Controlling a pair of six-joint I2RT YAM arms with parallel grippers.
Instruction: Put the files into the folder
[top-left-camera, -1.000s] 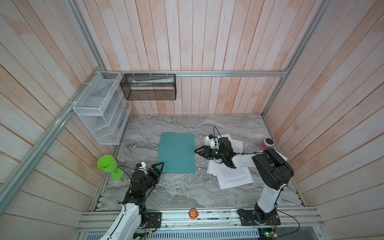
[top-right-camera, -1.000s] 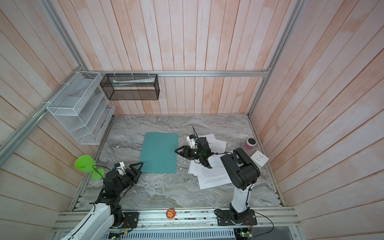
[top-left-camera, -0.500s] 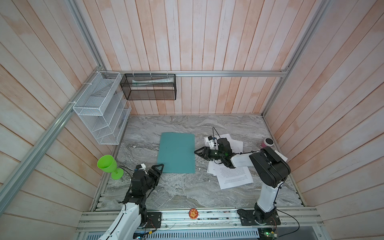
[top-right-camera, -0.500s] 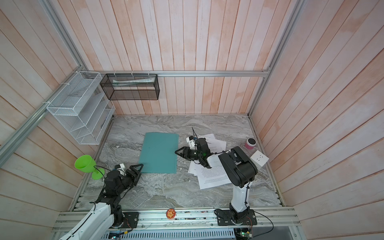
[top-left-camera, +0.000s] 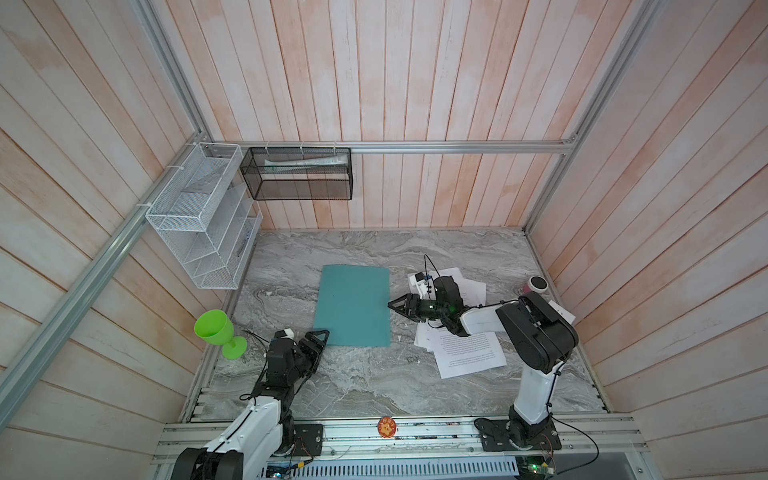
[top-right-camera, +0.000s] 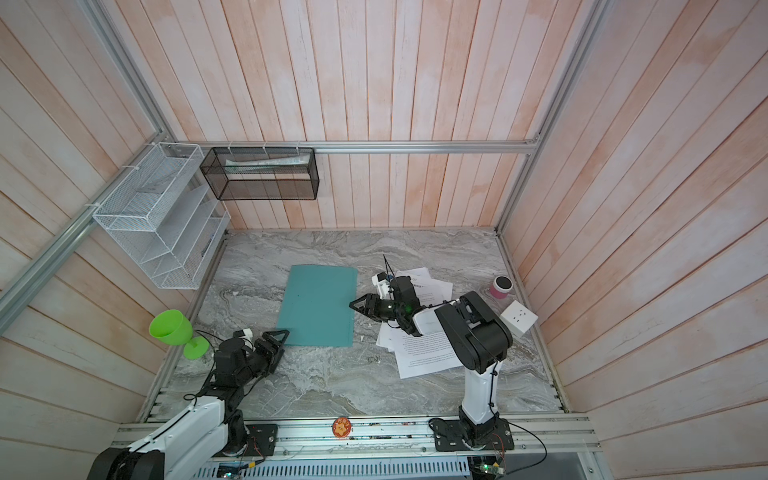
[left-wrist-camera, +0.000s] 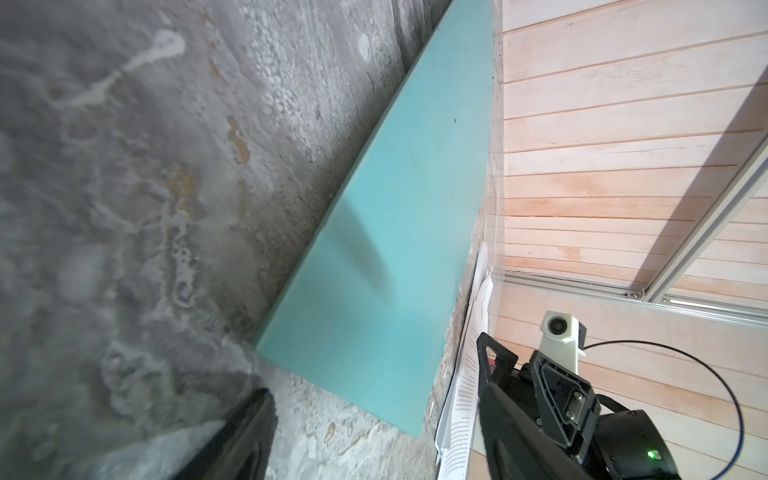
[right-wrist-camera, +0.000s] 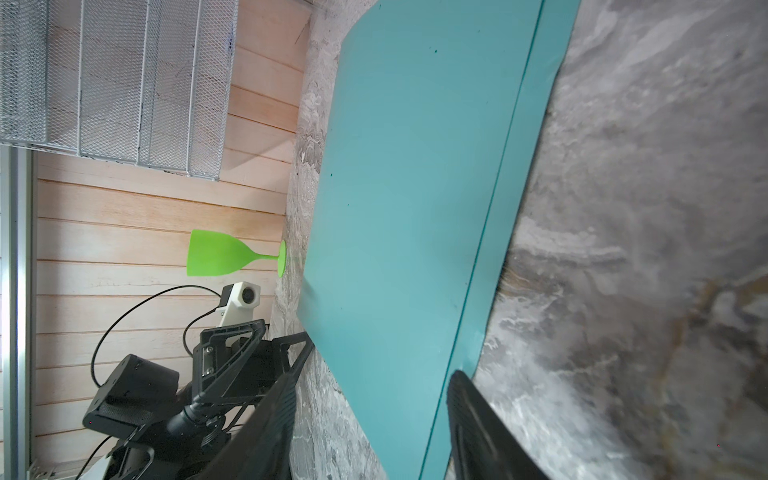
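Closed teal folder (top-left-camera: 353, 309) on marble tabletop (top-left-camera: 365, 378); right pincer (top-left-camera: 395, 306) gapes empty at its edge (left pincer (top-left-camera: 319, 337) likewise released). Probably best to pinch only the top cover.

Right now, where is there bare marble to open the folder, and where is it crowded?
Bare: the strip between the folder and the back wall, and the front stretch between folder, files and the front rail. Crowded: right of the folder, with the right gripper, files and pink canister.
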